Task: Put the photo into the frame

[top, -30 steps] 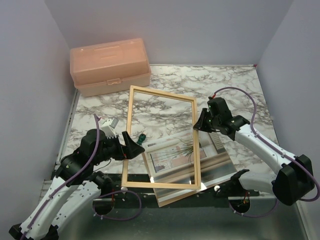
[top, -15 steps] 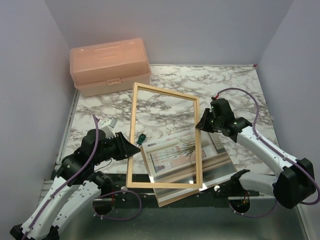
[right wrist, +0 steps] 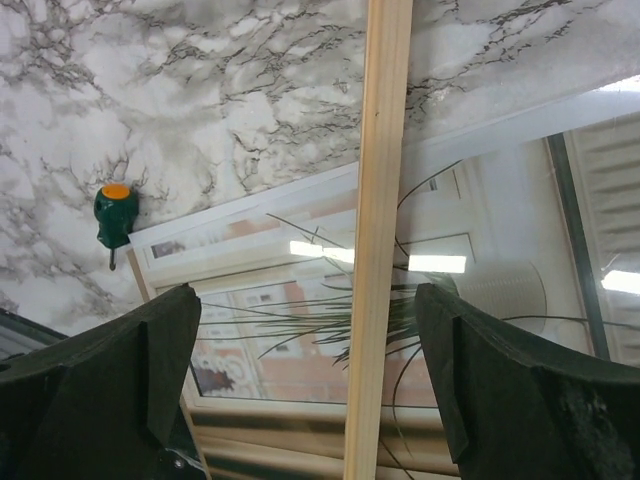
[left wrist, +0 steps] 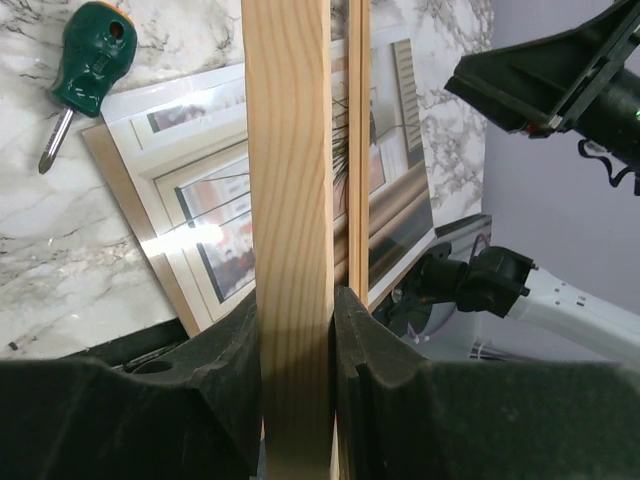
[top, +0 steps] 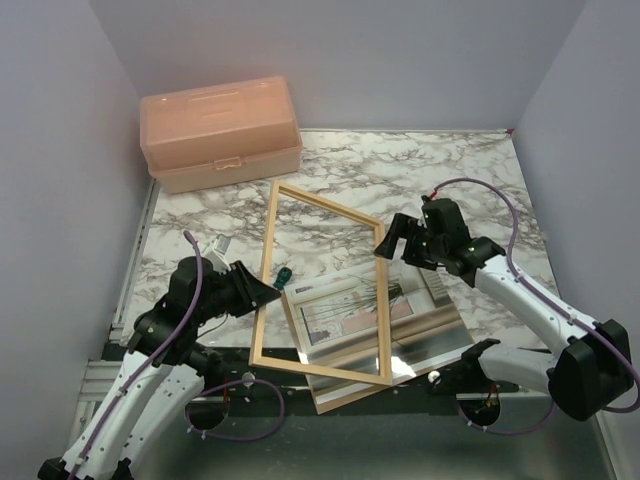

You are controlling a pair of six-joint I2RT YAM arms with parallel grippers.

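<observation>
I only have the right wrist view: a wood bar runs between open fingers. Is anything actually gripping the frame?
Observer: Yes. The left fingers are clamped on the frame's left long bar.
Operator: Is it lying flat?
Observer: It seems not. From above its outline looks skewed, as if tilted over the photo. I can't tell which side is higher.
Operator: Is there anything on the table outside my view?
Observer: A closed peach toolbox sits at the far left corner.
</observation>
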